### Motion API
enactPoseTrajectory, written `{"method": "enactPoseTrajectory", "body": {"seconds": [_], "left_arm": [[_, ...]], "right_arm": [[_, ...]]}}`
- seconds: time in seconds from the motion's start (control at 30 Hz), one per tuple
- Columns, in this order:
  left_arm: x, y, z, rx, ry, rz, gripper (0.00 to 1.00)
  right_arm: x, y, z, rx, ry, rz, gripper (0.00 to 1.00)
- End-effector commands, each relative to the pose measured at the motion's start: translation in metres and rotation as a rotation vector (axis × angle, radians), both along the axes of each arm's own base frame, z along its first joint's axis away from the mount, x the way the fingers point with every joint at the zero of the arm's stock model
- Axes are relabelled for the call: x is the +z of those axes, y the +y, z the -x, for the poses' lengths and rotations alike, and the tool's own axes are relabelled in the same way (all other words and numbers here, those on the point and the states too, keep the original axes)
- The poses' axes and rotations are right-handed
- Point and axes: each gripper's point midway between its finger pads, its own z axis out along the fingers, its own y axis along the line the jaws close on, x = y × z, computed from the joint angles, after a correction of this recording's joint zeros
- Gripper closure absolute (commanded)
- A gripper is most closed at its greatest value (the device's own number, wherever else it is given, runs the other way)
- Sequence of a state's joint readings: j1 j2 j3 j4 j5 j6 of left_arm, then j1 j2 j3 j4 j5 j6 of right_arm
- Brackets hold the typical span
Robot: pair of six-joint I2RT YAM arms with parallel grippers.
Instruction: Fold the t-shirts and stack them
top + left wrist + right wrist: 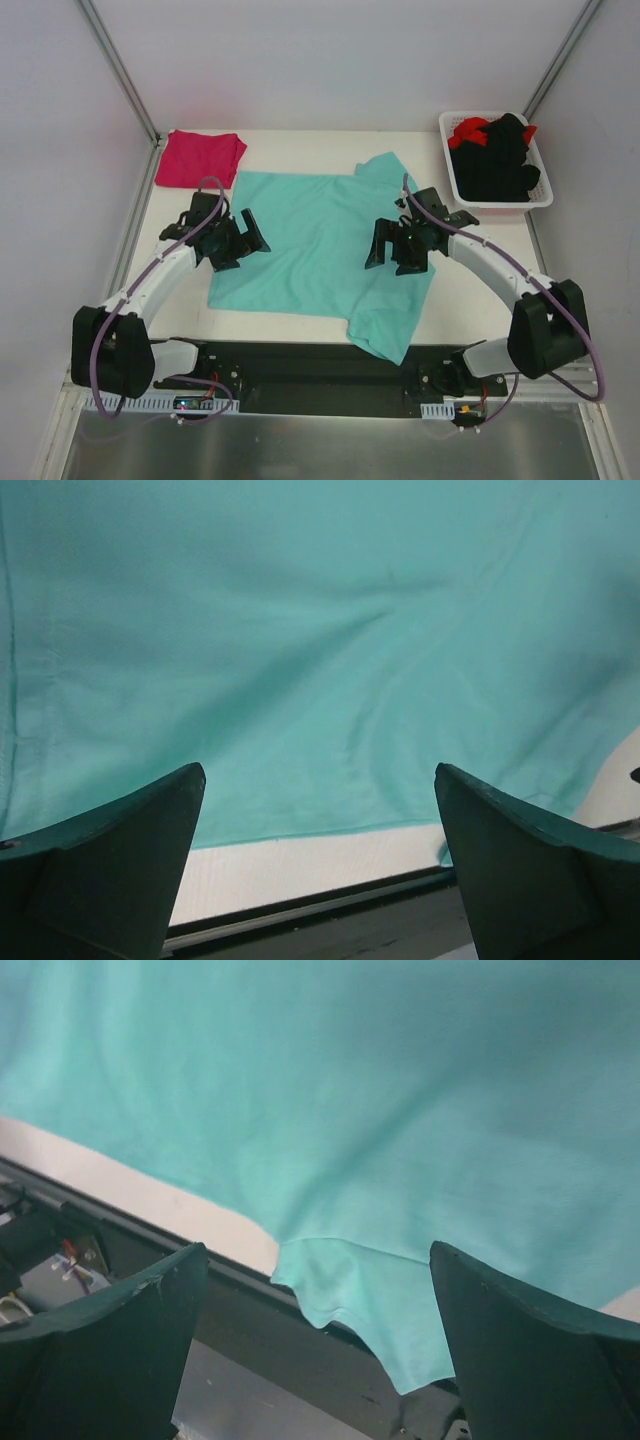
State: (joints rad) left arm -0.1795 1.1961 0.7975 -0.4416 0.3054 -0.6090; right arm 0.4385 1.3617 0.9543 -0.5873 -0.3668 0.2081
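The pink shirt [198, 158] sits folded at the worktop's [300, 142] far left corner, the green shirt [320, 240] lies unfolded, and the left claw [254, 236] and right claw [378, 250] are open and empty.

You have a cream-white table [300, 150] standing inside a pale enclosure, and the back wall [330, 60] behind it is plain white. Two grey metal bars slant up from the table's far corners: a left post [118, 65] and a right post [565, 55]. A white plastic basket [500, 204] sits at the far right corner of the table. Along the near edge runs a black mounting plate [330, 365], and closer to you lies a sheet of brushed metal [320, 445].
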Motion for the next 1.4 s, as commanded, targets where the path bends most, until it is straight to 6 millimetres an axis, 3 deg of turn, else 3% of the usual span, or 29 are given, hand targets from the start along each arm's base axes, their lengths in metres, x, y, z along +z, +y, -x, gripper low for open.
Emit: {"method": "enactPoseTrajectory", "body": {"seconds": [0.0,0.07,0.1,0.23,0.3,0.43,0.57,1.07,1.37], "left_arm": [[0.024,0.017,-0.053,0.069,-0.155,-0.173,0.01],[0.024,0.029,-0.069,0.110,-0.168,-0.263,0.01],[0.034,0.031,-0.080,0.119,-0.198,-0.279,0.01],[0.039,0.046,-0.100,0.186,-0.211,-0.384,0.01],[0.031,0.047,-0.107,0.190,-0.192,-0.411,0.01],[-0.008,0.046,-0.107,0.169,-0.079,-0.476,0.01],[-0.030,0.044,-0.105,0.150,-0.002,-0.501,0.01],[-0.043,0.028,-0.100,0.137,0.054,-0.447,0.01],[-0.062,0.020,-0.100,0.133,0.085,-0.408,0.01]], "right_arm": [[0.026,-0.028,-0.052,-0.068,-0.132,0.169,0.03],[0.028,-0.042,-0.064,-0.076,-0.126,0.271,0.03],[0.046,-0.049,-0.082,-0.108,-0.187,0.322,0.03],[0.052,-0.069,-0.104,-0.136,-0.196,0.463,0.02],[0.039,-0.076,-0.105,-0.124,-0.154,0.526,0.02],[0.007,-0.082,-0.097,-0.099,-0.078,0.577,0.01],[-0.012,-0.093,-0.093,-0.091,-0.045,0.648,0.01],[-0.058,-0.077,-0.083,-0.068,0.042,0.573,0.01],[-0.071,-0.064,-0.089,-0.058,0.059,0.523,0.01]]}}
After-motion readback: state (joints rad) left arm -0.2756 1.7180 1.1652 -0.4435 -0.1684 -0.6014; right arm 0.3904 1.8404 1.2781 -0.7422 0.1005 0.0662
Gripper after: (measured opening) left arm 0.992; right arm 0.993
